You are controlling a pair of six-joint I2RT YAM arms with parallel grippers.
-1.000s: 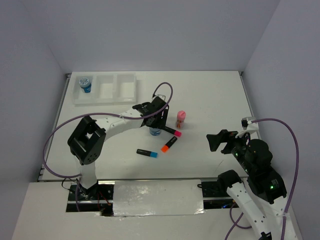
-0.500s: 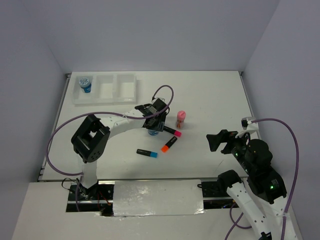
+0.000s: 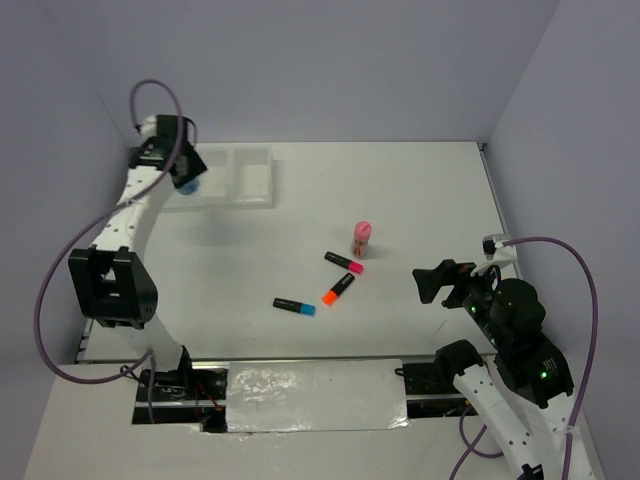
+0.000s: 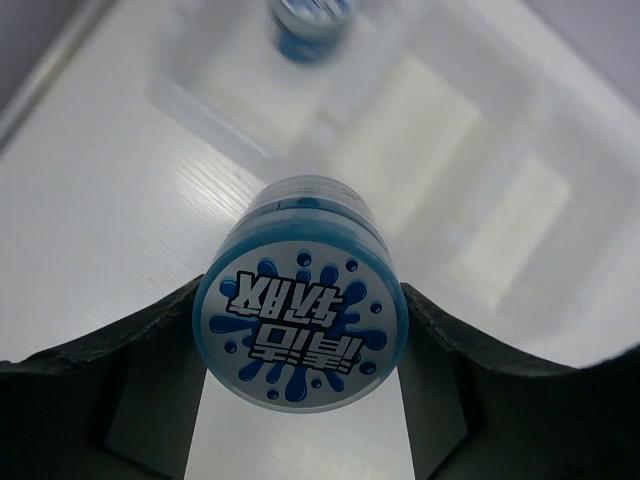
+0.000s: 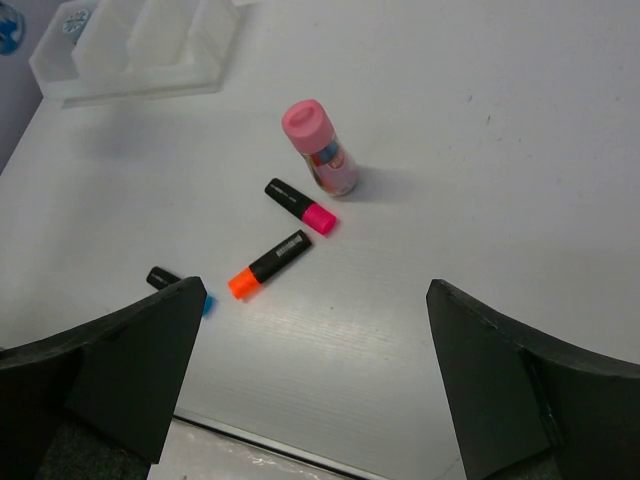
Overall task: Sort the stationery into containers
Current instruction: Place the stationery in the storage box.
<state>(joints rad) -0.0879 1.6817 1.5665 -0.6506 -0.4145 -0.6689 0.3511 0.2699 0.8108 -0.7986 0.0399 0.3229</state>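
Note:
My left gripper (image 3: pixel 183 166) is raised at the far left, shut on a blue jar (image 4: pixel 300 300) whose white splash-patterned top faces the wrist camera. It hangs by the near edge of the translucent three-compartment tray (image 3: pixel 233 175). A second blue jar (image 4: pixel 312 22) stands in the tray's (image 4: pixel 430 130) end compartment. On the table lie the pink-capped highlighter (image 3: pixel 343 263), the orange-capped one (image 3: pixel 338 289) and the blue-capped one (image 3: pixel 295 306). The pink-tan stick (image 3: pixel 362 238) stands upright beside them. My right gripper (image 3: pixel 432 283) is open and empty, right of the highlighters.
Grey walls close the table on three sides. The left arm's purple cable (image 3: pixel 150 95) loops above the tray corner. In the right wrist view the stick (image 5: pixel 320 148) and the orange highlighter (image 5: pixel 268 264) lie ahead of the open fingers.
The left arm lifted the blue jar from beside the highlighters and swung it to the far left, by the tray. The right arm has not moved.

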